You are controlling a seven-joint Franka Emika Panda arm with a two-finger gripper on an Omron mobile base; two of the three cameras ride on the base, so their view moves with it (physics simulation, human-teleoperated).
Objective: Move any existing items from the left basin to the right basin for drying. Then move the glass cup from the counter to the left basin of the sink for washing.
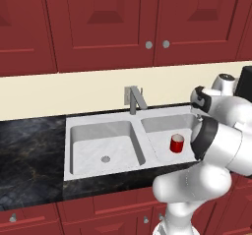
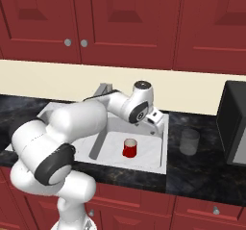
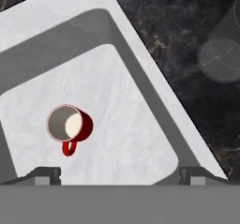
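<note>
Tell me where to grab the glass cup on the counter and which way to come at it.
Take the glass cup across its round wall near the rim, coming straight down from above. It stands upright on the black counter right of the sink, mouth up, without a handle, so either side grips alike. The dark box beside it makes a side approach look tighter. The open hand hangs over the right basin.

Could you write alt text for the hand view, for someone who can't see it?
Looking down into the white right basin, a small red cup with a handle stands upright on its floor. A smoky glass cup sits on the black counter beside the sink, with the open gripper above the basin.
</note>
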